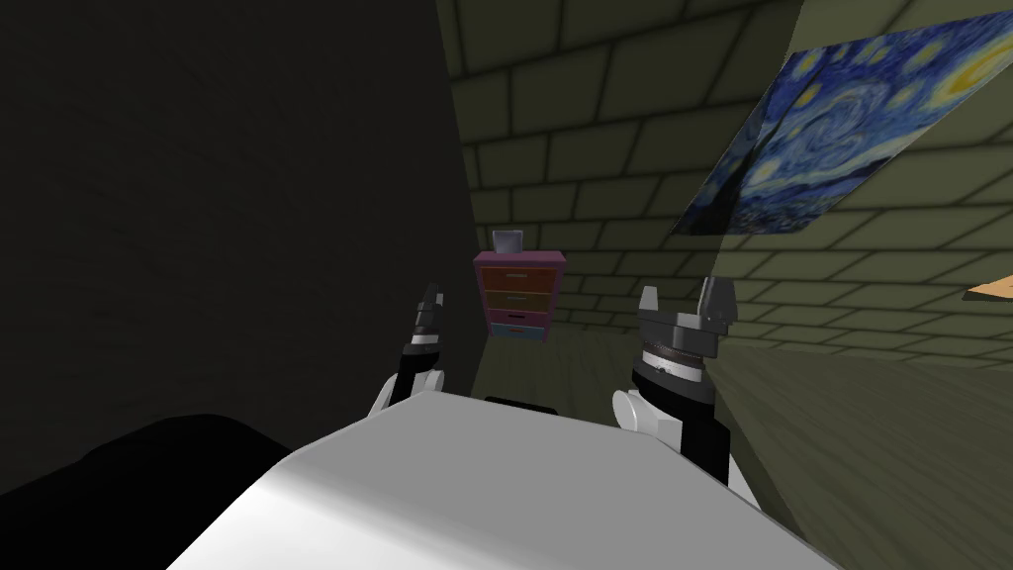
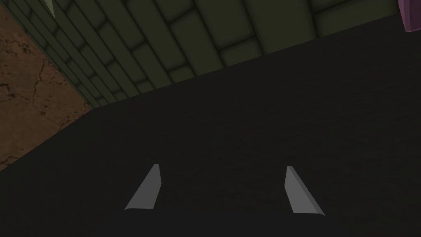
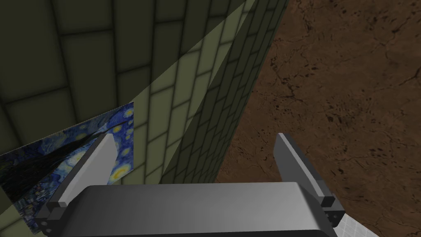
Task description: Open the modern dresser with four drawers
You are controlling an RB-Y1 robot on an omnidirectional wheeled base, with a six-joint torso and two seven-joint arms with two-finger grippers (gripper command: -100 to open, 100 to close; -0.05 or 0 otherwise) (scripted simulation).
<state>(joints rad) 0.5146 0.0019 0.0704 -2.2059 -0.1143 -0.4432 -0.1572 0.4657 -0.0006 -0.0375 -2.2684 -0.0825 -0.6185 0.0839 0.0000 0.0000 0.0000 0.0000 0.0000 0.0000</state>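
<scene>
A small dresser (image 1: pixel 519 295) with a purple frame and four coloured drawers stands far ahead against the tiled wall, with a small grey box (image 1: pixel 507 240) on its top. My left gripper (image 1: pixel 431 297) is raised in front of me, left of the dresser and well short of it, its fingers (image 2: pixel 144 188) open on nothing. My right gripper (image 1: pixel 688 295) is raised to the dresser's right, also well short of it, open and empty, with its fingers (image 3: pixel 92 164) spread wide. A purple corner of the dresser (image 2: pixel 411 14) shows in the left wrist view.
A dark wall (image 1: pixel 228 198) rises close on my left. On the right, a slanted tiled wall carries a blue starry painting (image 1: pixel 851 129). An orange-brown edge (image 1: pixel 992 289) shows at far right. Open floor (image 1: pixel 574 371) lies between me and the dresser.
</scene>
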